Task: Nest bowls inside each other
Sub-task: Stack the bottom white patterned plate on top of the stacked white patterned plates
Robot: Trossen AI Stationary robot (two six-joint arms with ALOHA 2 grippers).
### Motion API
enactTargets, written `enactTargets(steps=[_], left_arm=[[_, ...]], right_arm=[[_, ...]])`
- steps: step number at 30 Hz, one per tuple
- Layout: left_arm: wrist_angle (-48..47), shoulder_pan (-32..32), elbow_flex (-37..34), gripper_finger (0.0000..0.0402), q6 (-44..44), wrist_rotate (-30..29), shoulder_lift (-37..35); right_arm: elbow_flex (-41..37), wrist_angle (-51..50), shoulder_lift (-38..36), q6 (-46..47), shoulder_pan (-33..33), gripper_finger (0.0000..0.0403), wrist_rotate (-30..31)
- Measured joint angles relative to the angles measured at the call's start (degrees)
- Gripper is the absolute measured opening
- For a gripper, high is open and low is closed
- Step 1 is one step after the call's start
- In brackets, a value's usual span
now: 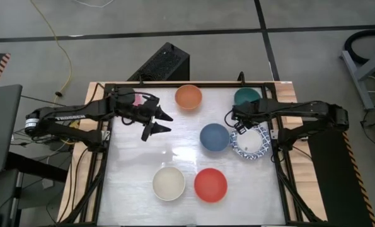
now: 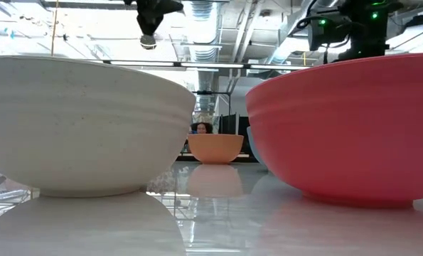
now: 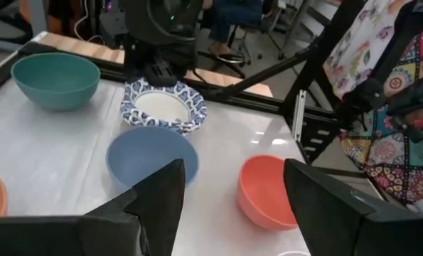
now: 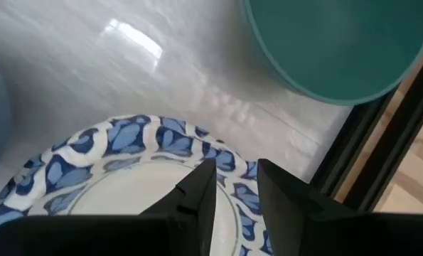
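Left gripper (image 1: 160, 123): hanging over bare table (image 1: 137, 176) toward the left rear, fingers spread wide, gripping nothing.

Orange bowl (image 1: 188, 96): sitting at the rear edge, just right of that gripper, nothing in it.

Cream bowl (image 1: 169, 183) and red bowl (image 1: 210, 185): sitting side by side at the front, near but apart, nothing in either. In the low view these two are filling the frame, cream (image 2: 76, 121) and red (image 2: 346, 128), blocking all but a sliver of the blue bowl and the orange bowl (image 2: 215, 148) seen between them; a person is sitting in the room far behind it.

Blue bowl (image 1: 214, 137): sitting mid-table, nothing in it, just beside the blue-patterned bowl (image 1: 250, 141).

Right gripper (image 1: 239, 123): hovering over the patterned bowl's rear rim. Its wrist view is showing the fingers (image 4: 197, 192) slightly parted above the rim (image 4: 154, 139), clasping nothing.

Green bowl (image 1: 246, 96): sitting at the right rear, near the patterned bowl, partly hidden by the right arm in the high view; the left wrist view is showing it whole (image 3: 55, 80).
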Motion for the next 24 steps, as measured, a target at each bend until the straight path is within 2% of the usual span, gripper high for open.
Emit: enactTargets(steps=[7,19,24], left_arm=[[-0.4,-2.7,0.0,0.0228,-4.1,-0.5,-3.5],[-3.3,-3.6,0.0,0.0228,-3.5,-3.7,-10.2],[-5.6,-3.6,0.0,0.0228,-3.4,-5.5,-11.2]], right_arm=[[-4.0,5.5,0.7,-0.8,0.5,0.0123,-0.2],[-4.3,6.6,0.5,0.1,0.8,0.0123,0.0],[-7.2,9.8,0.5,0.3,0.8,0.0123,0.0]])
